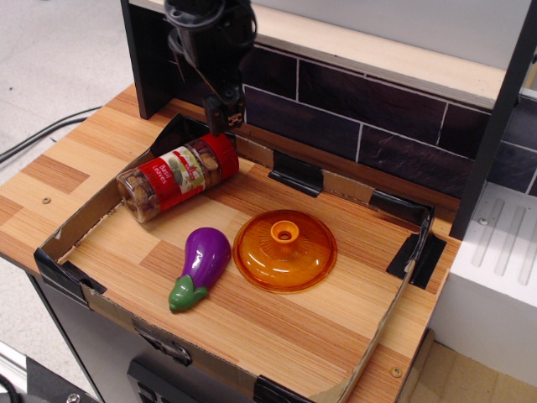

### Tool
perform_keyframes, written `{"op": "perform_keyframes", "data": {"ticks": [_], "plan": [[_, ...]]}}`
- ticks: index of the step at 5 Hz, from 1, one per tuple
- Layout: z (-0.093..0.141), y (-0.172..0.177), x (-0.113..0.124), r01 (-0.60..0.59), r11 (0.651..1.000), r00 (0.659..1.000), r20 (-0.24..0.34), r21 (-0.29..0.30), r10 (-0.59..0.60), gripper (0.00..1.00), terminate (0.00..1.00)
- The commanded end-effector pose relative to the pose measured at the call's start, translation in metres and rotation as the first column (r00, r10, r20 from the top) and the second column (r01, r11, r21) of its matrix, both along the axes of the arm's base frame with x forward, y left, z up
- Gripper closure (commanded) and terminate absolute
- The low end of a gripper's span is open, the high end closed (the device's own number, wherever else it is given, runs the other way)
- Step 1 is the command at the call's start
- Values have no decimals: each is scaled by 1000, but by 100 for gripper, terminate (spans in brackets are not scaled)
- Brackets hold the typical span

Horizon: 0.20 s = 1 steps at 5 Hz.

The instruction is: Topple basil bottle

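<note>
The basil bottle (174, 177) lies on its side at the back left of the wooden tray, its red cap (225, 155) pointing to the back wall and its clear base toward the left cardboard wall. My gripper (224, 117) hangs just above and behind the cap, apart from it, fingers pointing down, slightly open and empty. The black arm rises from it to the top edge of the view.
A purple toy eggplant (201, 266) lies in front of the bottle. An orange lid (285, 249) sits in the middle. Low cardboard walls (80, 222) ring the wooden board. A dark tiled back wall (361, 126) stands close behind the gripper.
</note>
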<state>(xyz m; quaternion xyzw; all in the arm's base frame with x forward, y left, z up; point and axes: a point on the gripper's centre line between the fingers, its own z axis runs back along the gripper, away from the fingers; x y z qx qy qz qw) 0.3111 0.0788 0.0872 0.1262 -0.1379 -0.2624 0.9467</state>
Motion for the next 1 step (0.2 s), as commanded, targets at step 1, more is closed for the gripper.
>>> {"op": "perform_keyframes", "data": {"ticks": [1], "plan": [[28,-9,-1,22,998,999,30,-57,-20,0,100]]}}
